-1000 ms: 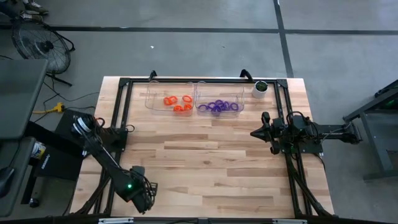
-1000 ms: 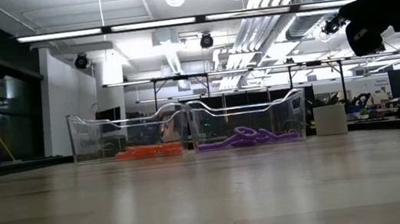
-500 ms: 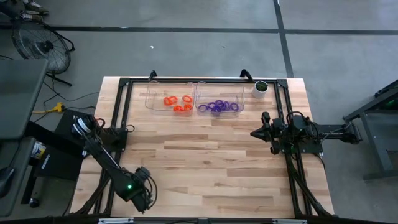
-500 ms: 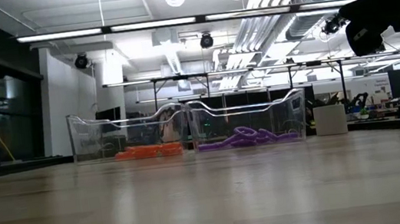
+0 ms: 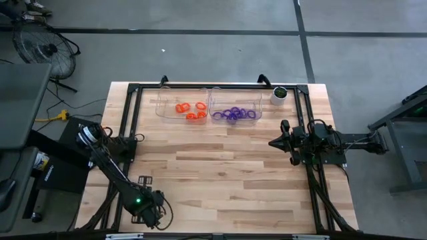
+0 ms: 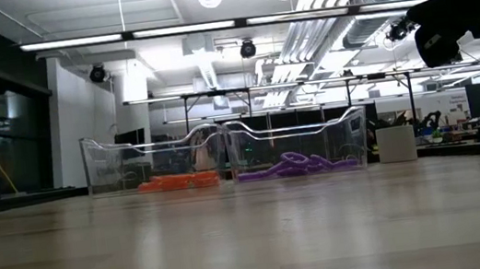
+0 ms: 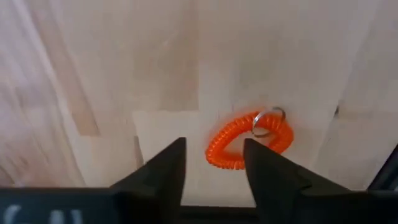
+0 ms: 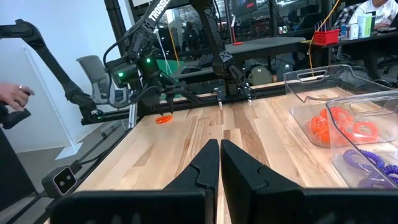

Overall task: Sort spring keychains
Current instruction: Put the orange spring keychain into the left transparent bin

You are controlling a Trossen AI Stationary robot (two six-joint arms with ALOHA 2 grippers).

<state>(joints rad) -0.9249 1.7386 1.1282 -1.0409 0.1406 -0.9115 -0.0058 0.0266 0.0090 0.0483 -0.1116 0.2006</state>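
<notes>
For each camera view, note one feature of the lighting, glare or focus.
High view: even light, table sharp. Low view: ceiling lights glare, near tabletop blurred. Left wrist view: washed-out wood, orange keychain sharp. Right wrist view: right gripper dark against a bright room.

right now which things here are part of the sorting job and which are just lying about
Part of the job:
- orange spring keychain on the table under the open left claw
- orange keychains in one clear bin
- purple keychains in the next bin

Just lying about:
- white cup
- floor fan
</notes>
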